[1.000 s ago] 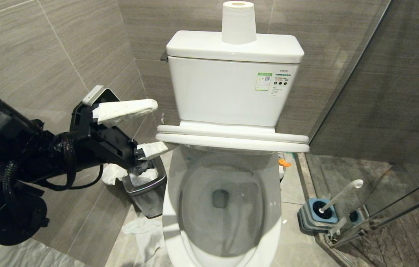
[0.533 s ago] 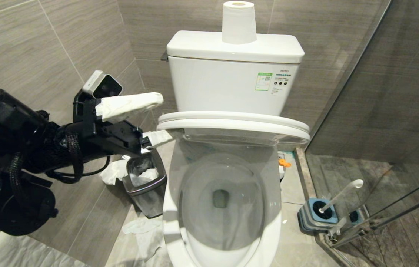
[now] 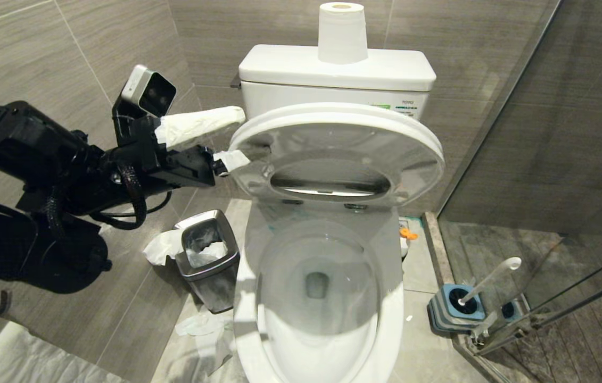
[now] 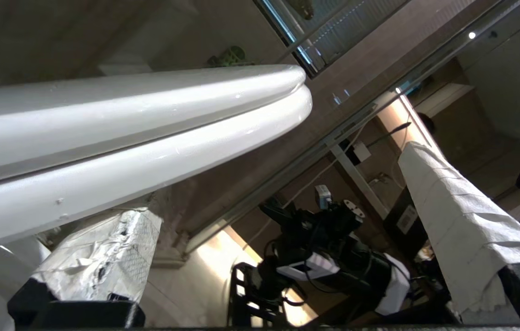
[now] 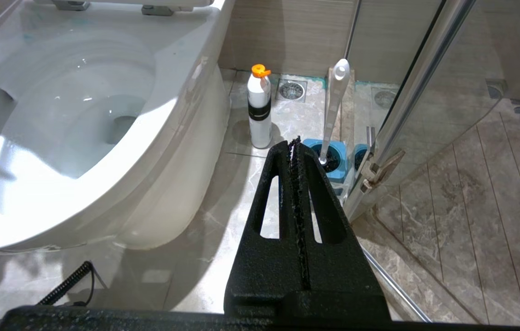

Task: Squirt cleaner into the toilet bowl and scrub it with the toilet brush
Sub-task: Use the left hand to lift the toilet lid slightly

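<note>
The white toilet bowl [image 3: 394, 319] [image 5: 181, 92] stands open, with faint blue smears of cleaner [image 3: 293, 214] on the rim near the hinges. Its seat and lid [image 3: 332, 154] [image 4: 126, 138] are tilted up together, underside showing. My left gripper [image 3: 245, 135] [image 4: 278, 184] is open at their left edge, its tissue-wrapped lower finger [image 3: 231, 158] under the seat and the upper finger above. The toilet brush [image 3: 489, 279] [image 5: 335, 101] stands in its blue holder [image 3: 452, 314] on the floor at the right. My right gripper [image 5: 293, 142] hangs shut and empty near it.
A white bottle with an orange cap [image 5: 260, 110] stands on the floor between bowl and brush. A steel-rimmed bin [image 3: 207, 260] and loose tissue [image 3: 199, 324] lie left of the bowl. A paper roll [image 3: 342, 32] tops the tank. A glass partition [image 3: 545, 159] closes the right.
My left gripper has risen, and the seat and lid have swung up with it, from edge-on above the bowl to showing their underside. The right arm has not moved.
</note>
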You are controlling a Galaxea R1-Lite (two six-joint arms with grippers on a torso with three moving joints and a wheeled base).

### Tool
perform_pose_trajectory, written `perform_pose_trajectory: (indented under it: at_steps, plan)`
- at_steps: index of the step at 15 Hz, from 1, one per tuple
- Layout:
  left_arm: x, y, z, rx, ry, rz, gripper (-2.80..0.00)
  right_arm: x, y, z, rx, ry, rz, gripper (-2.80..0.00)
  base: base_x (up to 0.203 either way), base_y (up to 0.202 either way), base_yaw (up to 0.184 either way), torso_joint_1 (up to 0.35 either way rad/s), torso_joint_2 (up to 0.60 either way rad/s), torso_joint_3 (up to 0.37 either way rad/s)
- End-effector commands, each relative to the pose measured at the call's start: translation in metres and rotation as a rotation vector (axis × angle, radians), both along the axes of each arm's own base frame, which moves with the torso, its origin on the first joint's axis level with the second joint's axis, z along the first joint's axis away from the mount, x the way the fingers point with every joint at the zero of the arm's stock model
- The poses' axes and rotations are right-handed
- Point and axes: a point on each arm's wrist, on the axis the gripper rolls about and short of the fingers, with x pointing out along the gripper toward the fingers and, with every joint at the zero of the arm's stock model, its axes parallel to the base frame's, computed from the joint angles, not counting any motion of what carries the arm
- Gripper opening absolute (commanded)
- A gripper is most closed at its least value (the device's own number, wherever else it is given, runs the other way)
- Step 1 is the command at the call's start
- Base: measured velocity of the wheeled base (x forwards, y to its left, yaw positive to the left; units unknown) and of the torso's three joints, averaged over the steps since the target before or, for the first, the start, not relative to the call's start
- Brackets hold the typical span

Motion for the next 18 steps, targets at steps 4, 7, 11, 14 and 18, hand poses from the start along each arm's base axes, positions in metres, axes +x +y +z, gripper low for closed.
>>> perform_pose_trajectory:
  at_steps: [4, 7, 11, 14, 18]
  plan:
    - [0.028, 0.002, 0.014, -0.020, -0.108, 0.026, 0.00, 0.000, 0.000, 0.000, 0.001, 0.000, 0.000, -2.80, 0.000, 0.000, 0.000, 0.000, 0.00, 0.000]
    - [0.044, 0.002, 0.021, -0.018, -0.171, 0.025, 0.00, 0.000, 0.000, 0.000, 0.001, 0.000, 0.000, -2.80, 0.000, 0.000, 0.000, 0.000, 0.00, 0.000]
    - [0.067, -0.004, 0.025, 0.005, -0.252, -0.016, 0.00, 0.000, 0.000, 0.000, 0.001, 0.000, 0.000, -2.80, 0.000, 0.000, 0.000, 0.000, 0.00, 0.000]
    - [0.084, -0.009, 0.022, 0.017, -0.287, -0.036, 0.00, 0.000, 0.000, 0.000, 0.001, 0.000, 0.000, -2.80, 0.000, 0.000, 0.000, 0.000, 0.00, 0.000]
    - [0.099, -0.013, 0.026, 0.012, -0.302, -0.034, 0.00, 0.000, 0.000, 0.000, 0.001, 0.001, 0.000, -2.80, 0.000, 0.000, 0.000, 0.000, 0.00, 0.000]
